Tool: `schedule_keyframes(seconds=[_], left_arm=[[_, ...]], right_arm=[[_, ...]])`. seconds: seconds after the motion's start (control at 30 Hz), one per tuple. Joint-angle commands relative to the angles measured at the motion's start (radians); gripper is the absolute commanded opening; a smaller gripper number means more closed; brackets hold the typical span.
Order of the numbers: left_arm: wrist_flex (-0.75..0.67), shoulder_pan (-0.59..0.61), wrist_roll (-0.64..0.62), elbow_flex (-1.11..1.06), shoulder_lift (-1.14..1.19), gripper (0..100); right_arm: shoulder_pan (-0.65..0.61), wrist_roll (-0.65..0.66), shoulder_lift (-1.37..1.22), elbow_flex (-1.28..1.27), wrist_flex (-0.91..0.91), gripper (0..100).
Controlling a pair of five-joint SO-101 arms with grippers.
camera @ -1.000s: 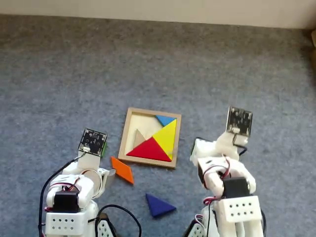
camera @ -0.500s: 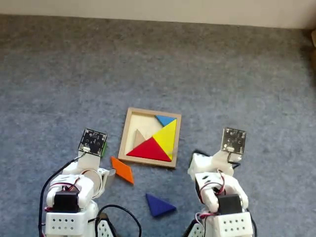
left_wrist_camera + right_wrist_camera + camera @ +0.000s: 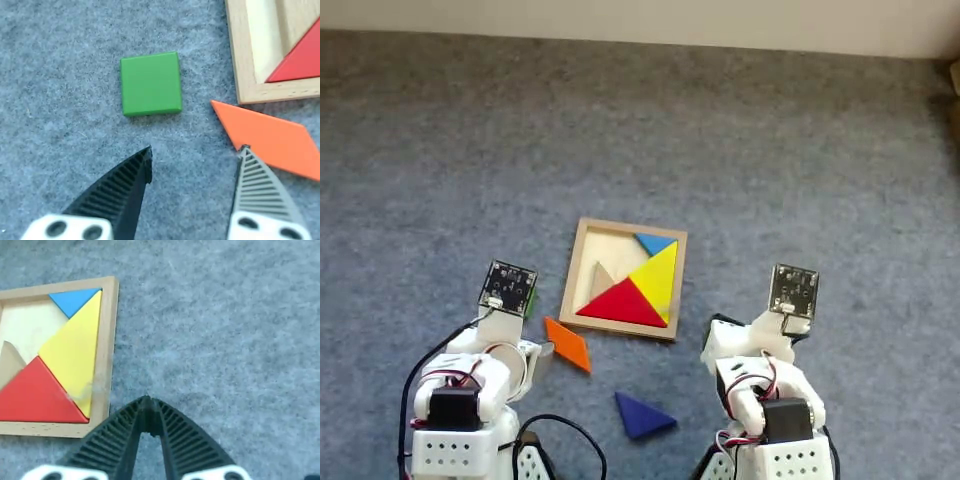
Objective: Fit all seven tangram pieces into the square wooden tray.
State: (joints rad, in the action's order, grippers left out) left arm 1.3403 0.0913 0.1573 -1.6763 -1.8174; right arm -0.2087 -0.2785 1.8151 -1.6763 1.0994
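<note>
Green square (image 3: 151, 84) just beyond left gripper (image 3: 195, 152)

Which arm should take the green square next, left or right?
Left. The left gripper is open and hovers just short of the green square, with the orange piece by one fingertip. The right gripper is shut, across the tray from the square.
</note>
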Motion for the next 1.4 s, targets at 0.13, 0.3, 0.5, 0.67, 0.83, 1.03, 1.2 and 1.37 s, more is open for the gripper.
schedule_keyframes(seconds=[0.13, 0.3, 0.5, 0.67, 0.83, 1.03, 1.2, 1.37], left_arm=[[0.008, 0.058, -0.002, 0.107, -0.004, 26], [0.0, 0.231, -0.002, 0.183, -0.004, 26], [-0.06, 0.259, 0.0, 0.182, -0.005, 26], [-0.048, 0.254, 0.103, 0.275, 0.002, 26], [0.002, 0.252, 0.11, 0.386, 0.005, 26], [0.002, 0.251, 0.161, 0.506, 0.15, 26], [0.008, 0.197, 0.221, 0.644, 0.53, 26], [-0.006, 0.127, 0.219, 0.719, 0.871, 26]], right_arm=[[0.015, 0.012, 0.016, -0.137, 0.001, 0.5], [0.015, 0.012, 0.016, -0.137, 0.001, 0.5], [0.015, 0.012, 0.016, -0.137, 0.001, 0.5], [0.015, 0.012, 0.016, -0.137, 0.001, 0.5], [0.015, 0.012, 0.016, -0.137, 0.001, 0.5], [0.015, 0.012, 0.016, -0.137, 0.001, 0.5], [0.015, 0.012, 0.016, -0.137, 0.001, 0.5], [0.015, 0.012, 0.016, -0.137, 0.001, 0.5]])
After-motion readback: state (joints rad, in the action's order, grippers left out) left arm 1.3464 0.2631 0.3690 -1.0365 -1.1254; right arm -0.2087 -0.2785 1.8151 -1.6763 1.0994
